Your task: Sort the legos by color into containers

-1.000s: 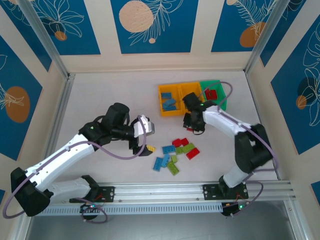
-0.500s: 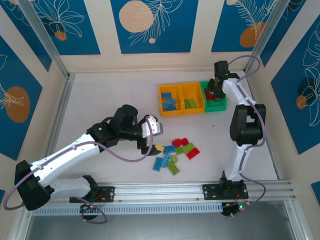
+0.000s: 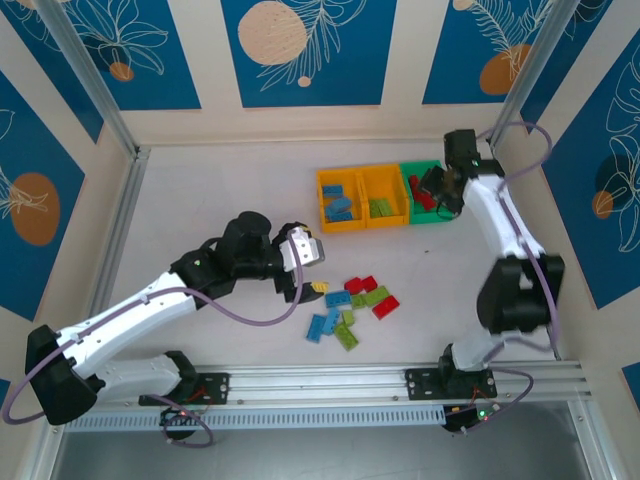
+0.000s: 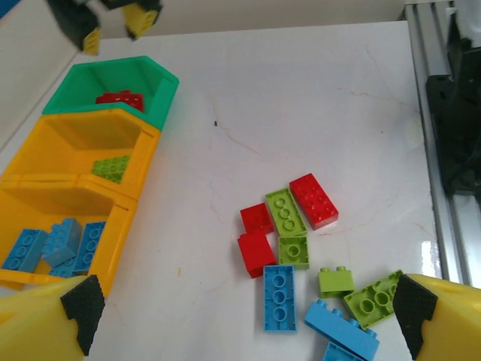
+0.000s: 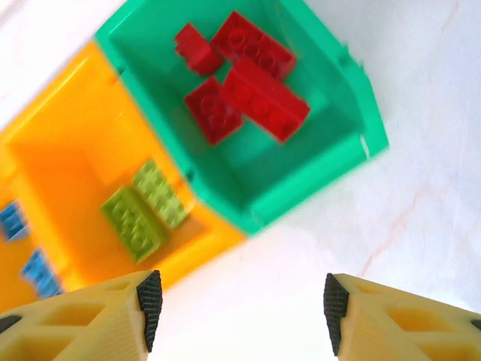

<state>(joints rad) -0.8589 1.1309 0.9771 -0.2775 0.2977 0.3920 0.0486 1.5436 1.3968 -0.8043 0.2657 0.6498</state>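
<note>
Seen from above, the three joined bins sit at about 1 o'clock from the centre of the table (image 3: 200, 190). The green bin (image 3: 428, 217) is at the 3 o'clock end of the row and holds four red bricks (image 5: 255, 90). The middle orange-yellow bin (image 3: 381, 172) holds two lime bricks (image 5: 146, 207). The end orange-yellow bin (image 3: 322, 200), at the 9 o'clock end, holds blue bricks (image 4: 56, 244). The right gripper (image 3: 435, 190) hovers over the green bin with its pincer spread and nothing between the pads. A loose pile (image 3: 355, 300) of red, lime and blue bricks lies on the table at about 5 o'clock from centre. The left gripper (image 3: 308, 283) hangs just at the pile's 9 o'clock side, its pincer spread wide and empty.
</note>
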